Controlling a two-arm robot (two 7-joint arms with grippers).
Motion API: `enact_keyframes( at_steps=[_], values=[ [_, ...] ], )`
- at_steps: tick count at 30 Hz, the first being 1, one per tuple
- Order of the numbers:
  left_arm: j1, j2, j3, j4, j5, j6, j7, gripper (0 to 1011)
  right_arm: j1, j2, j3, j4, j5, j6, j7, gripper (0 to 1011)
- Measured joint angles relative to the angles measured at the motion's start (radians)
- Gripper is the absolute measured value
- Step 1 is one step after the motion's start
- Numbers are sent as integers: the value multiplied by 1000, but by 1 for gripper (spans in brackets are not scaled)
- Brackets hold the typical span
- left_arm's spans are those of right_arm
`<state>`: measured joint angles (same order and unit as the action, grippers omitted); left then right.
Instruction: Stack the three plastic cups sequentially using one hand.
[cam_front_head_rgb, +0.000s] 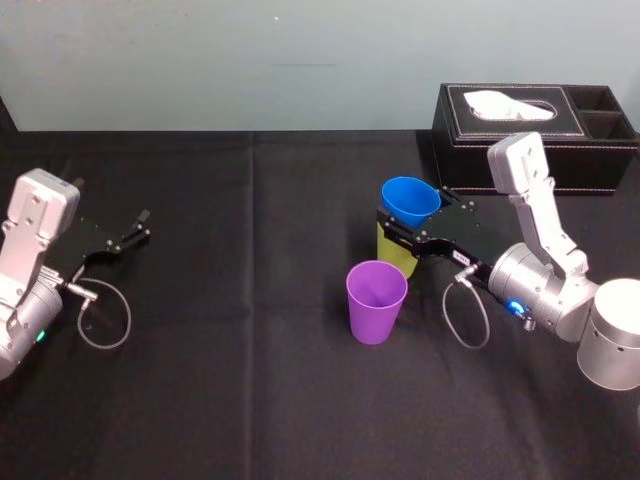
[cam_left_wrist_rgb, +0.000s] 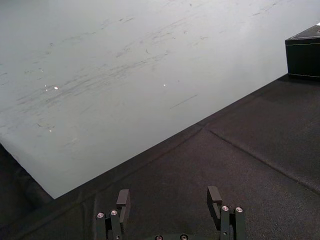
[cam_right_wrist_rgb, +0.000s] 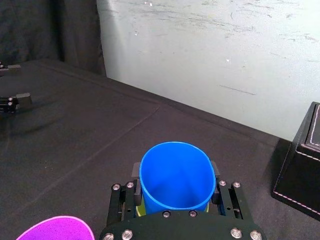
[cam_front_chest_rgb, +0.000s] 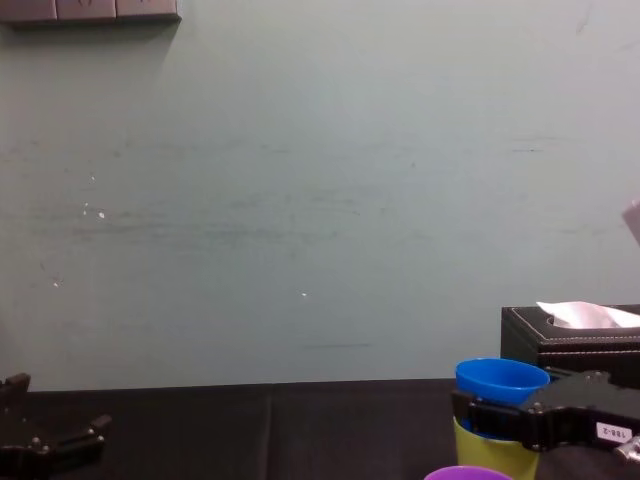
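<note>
- Head view: right gripper reaches in from the right. Its fingers are clamped on either flank of the bright blue tapered plastic cup.
- The blue cup sits mouth-up inside the yellow-green tapered plastic cup, mid-table on the black tablecloth.
- Purple tapered plastic cup stands upright just beside the nested pair, on the robot's near side and clear of the gripper. Cannot tell whether it touches the pair.
- Chest view, side on, gives what the head view flattens. The blue rim stands well proud of the yellow-green rim, and the black fingers cross the blue wall just above it.
- Right wrist view looks at a slant down into the blue cup, with a finger pressed to each side and a yellow-green sliver beneath.
- Black stitched tissue box stands behind the right arm, by the wall.
- Left gripper is parked at the table's far left. The left wrist view shows its fingers spread wide over bare cloth.
</note>
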<state>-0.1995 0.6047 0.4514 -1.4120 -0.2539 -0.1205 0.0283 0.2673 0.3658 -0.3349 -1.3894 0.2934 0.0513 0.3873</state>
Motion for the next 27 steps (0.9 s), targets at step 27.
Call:
enact_keyframes(
  at_steps=[27],
  values=[
    [0, 0, 0, 0, 0, 0, 0, 1011, -1, 1, -2, -2, -7, -7, 1, 1003]
  ],
)
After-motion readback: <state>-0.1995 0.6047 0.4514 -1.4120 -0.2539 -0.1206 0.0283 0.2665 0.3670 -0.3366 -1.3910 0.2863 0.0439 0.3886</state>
